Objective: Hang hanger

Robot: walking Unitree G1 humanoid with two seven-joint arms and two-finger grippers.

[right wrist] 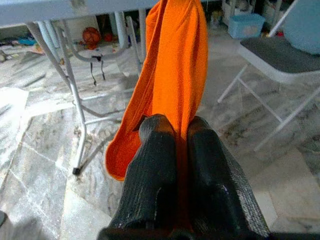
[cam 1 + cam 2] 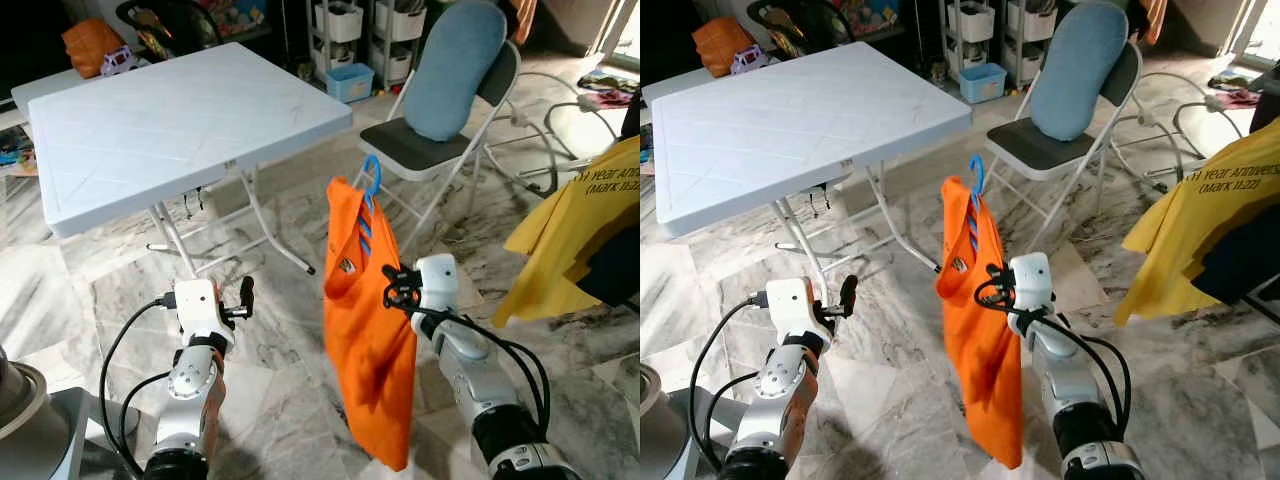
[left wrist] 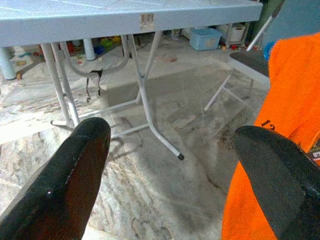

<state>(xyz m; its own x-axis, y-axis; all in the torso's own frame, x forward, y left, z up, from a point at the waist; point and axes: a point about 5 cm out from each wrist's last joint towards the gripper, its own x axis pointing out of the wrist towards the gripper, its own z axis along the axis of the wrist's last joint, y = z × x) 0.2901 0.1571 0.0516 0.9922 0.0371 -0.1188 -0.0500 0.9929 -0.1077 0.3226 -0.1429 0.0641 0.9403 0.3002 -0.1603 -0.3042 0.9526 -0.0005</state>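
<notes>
Orange shirt (image 2: 368, 330) on blue hanger (image 2: 371, 178), pinched in right claw (image 2: 391, 287).

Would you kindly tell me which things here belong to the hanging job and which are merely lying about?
Job: blue hanger; orange shirt on it; right gripper, fingers shut on the shirt.

Lying about: white folding table; folding chair; yellow shirt; left gripper, open.

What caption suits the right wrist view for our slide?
Right pincer shut on a bright orange fabric shirt, above the grey marble floor.
</notes>
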